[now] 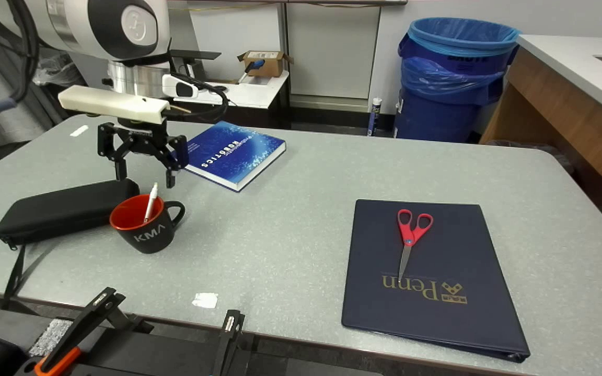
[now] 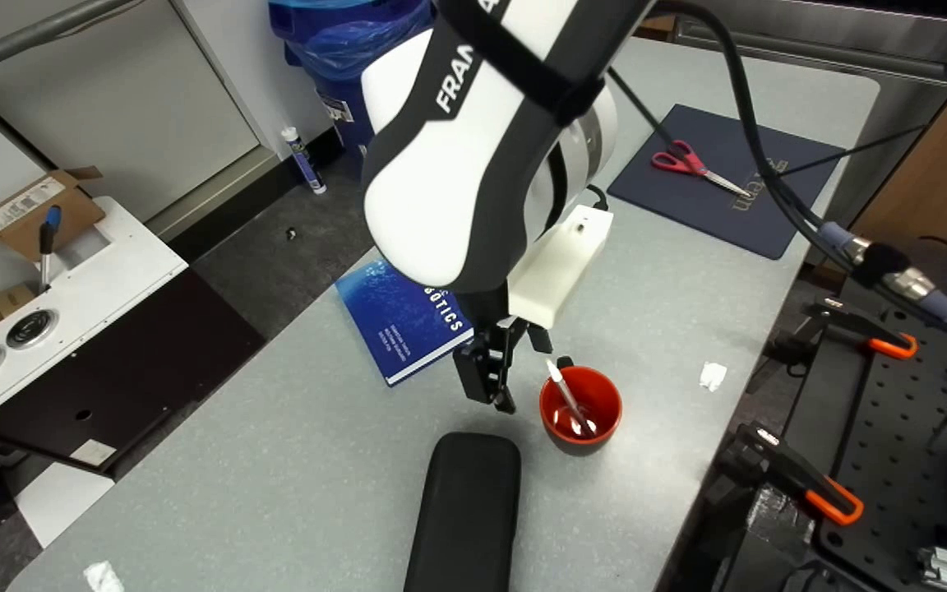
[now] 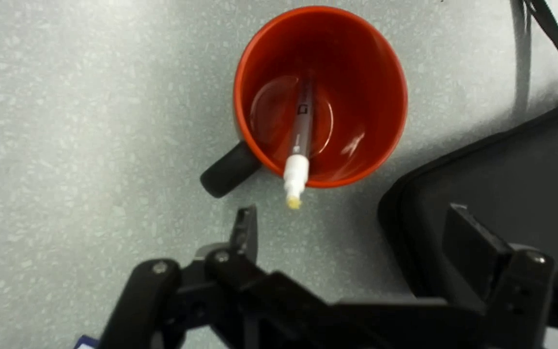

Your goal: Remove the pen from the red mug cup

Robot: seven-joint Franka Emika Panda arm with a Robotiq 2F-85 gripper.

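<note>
The red mug cup (image 1: 150, 237) stands upright on the table, red inside and dark outside, with its black handle to one side; it also shows in the other views (image 2: 610, 403) (image 3: 366, 92). The pen (image 1: 150, 202) leans inside the mug, its white end with a yellowish tip sticking up past the rim (image 2: 565, 393) (image 3: 302, 123). Its lower end rests inside on the mug's bottom. My gripper (image 1: 145, 175) is open and empty, above and behind the mug. In the wrist view my fingers (image 3: 351, 223) are wide apart, with the pen's tip ahead of them, nearer the left finger.
A black pouch (image 1: 71, 209) lies close beside the mug, under the right finger in the wrist view (image 3: 511, 174). A blue book (image 1: 233, 154) lies behind the gripper. Red-handled scissors (image 1: 409, 237) lie on a dark folder (image 1: 437, 313). Clamps (image 1: 228, 334) sit along the table's edge.
</note>
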